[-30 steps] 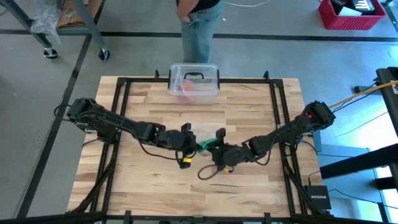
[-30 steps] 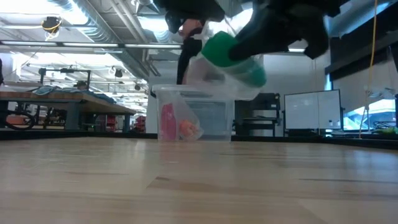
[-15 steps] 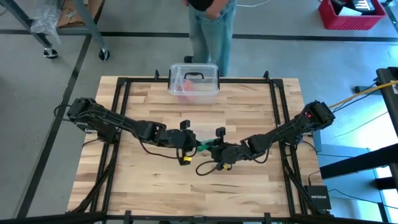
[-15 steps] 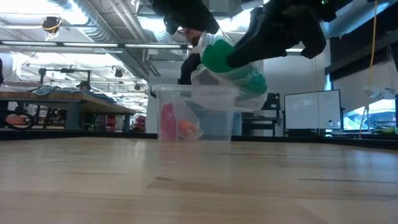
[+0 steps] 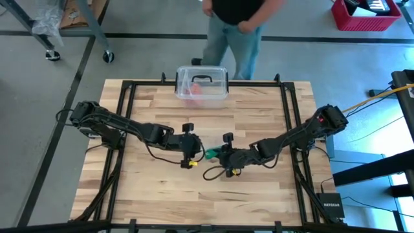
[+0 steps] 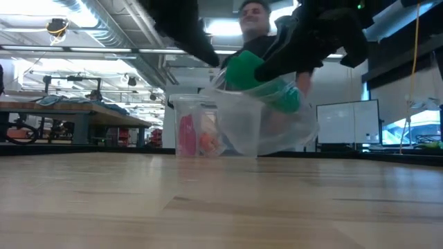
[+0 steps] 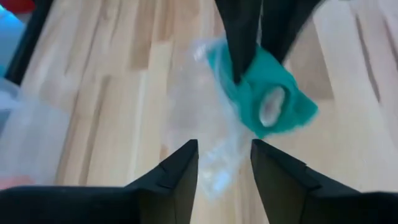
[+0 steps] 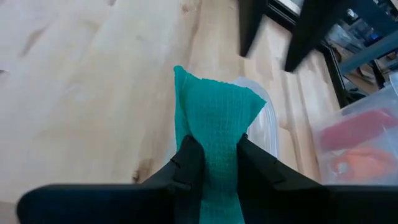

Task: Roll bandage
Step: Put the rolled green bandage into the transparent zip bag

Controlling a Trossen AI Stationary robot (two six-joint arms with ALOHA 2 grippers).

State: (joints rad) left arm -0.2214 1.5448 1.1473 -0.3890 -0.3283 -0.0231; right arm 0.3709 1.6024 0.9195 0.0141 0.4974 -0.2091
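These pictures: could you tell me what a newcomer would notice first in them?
The green bandage, a roll held above mid-table in the right gripper, a clear plastic wrapper hanging from it. The left gripper is open beside it, and a person stands behind the clear plastic box.

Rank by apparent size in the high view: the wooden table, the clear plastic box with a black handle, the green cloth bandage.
1. Wooden table, by far the largest.
2. Clear plastic box with a black handle.
3. Green cloth bandage, only a small patch showing between the two arms.
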